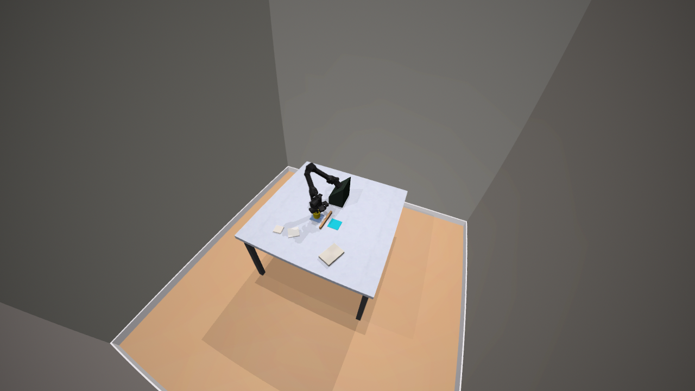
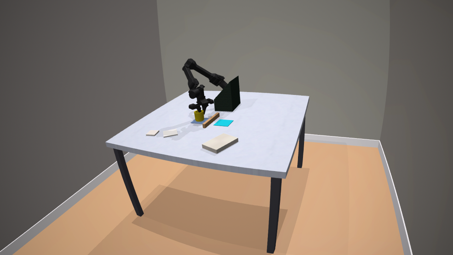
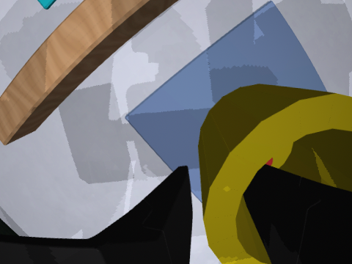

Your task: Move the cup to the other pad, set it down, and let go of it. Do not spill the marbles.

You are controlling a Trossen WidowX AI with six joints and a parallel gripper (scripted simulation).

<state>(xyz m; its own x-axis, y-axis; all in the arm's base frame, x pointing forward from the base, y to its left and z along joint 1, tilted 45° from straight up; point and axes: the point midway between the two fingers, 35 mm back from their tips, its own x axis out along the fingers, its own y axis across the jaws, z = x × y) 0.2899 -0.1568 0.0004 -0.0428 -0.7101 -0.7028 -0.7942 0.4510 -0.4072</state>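
The yellow cup [image 1: 316,214] [image 2: 199,115] [image 3: 224,176] stands upright on the dull blue pad [image 2: 193,122] [image 3: 235,59]. One red marble [image 3: 270,161] just shows inside the cup; the rest of the cup's inside is mostly hidden behind a finger. The cyan pad [image 1: 334,224] [image 2: 223,122] [image 3: 48,3] is bare. My gripper [image 2: 202,112] [image 3: 213,171] is partly open around the cup's wall. One finger reaches inside the cup and the other is outside, with a gap between the outer finger and the wall in the wrist view.
A wooden bar [image 1: 325,219] [image 2: 211,120] [image 3: 73,55] lies between the two pads. A dark wedge-shaped block [image 1: 340,193] [image 2: 226,98] stands beside the arm's base. Two small pale tiles [image 1: 278,228] [image 2: 170,133] and a larger cream block [image 1: 331,254] [image 2: 220,143] lie nearer the front edge.
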